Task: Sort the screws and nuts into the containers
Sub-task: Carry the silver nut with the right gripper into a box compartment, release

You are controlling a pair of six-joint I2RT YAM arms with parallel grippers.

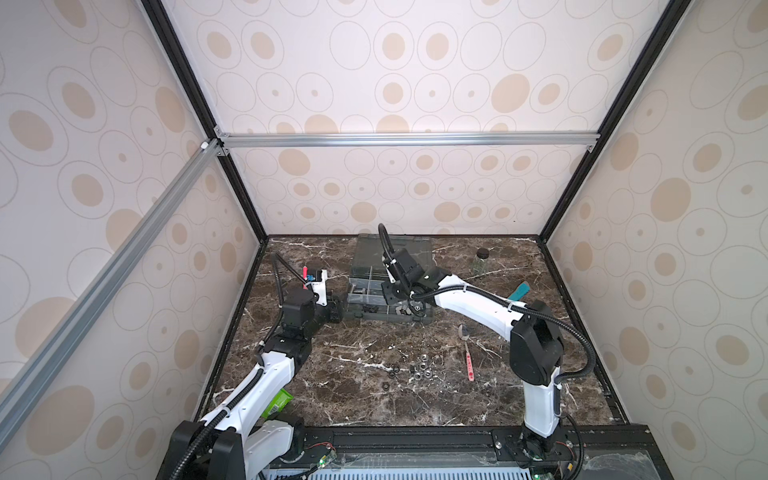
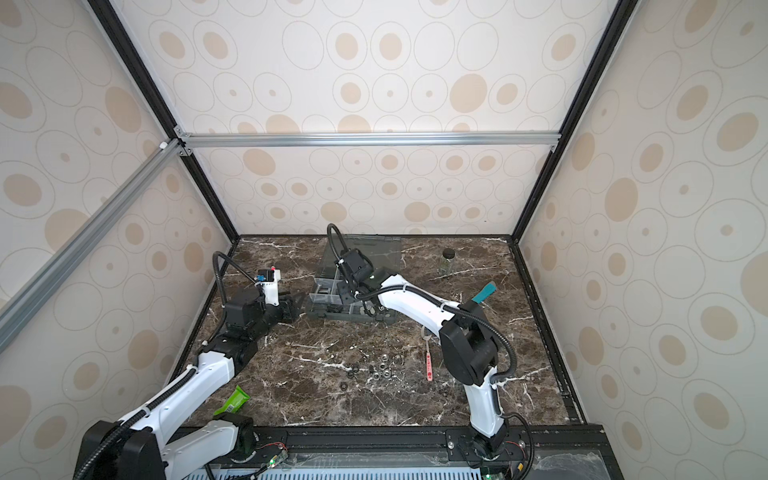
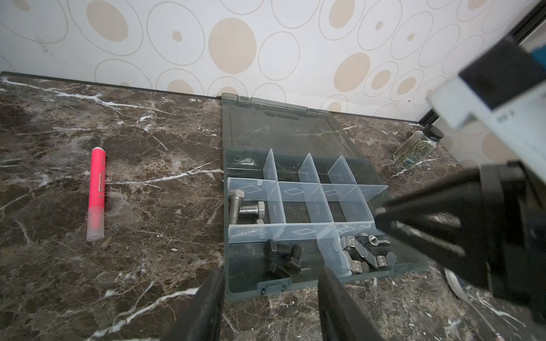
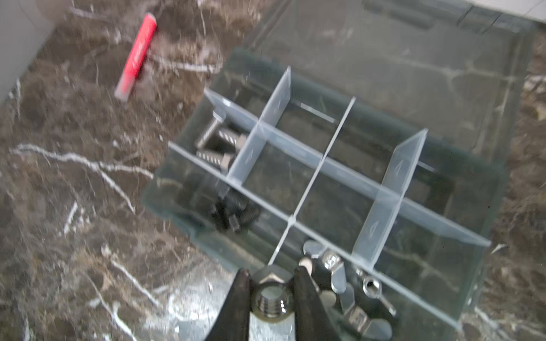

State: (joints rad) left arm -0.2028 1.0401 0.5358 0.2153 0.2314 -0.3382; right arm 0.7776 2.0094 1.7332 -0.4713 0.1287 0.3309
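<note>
Right gripper (image 4: 271,273) clamps a silver hex nut (image 4: 271,299) at five o'clock of the organizer (image 4: 161,195), presumably to drop it among the wing nuts (image 4: 336,274).

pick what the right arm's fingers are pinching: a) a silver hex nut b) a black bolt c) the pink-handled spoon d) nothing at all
a: in the right wrist view the right fingers are clamped on either side of a silver hex nut, whose threaded hole faces the camera.
</note>
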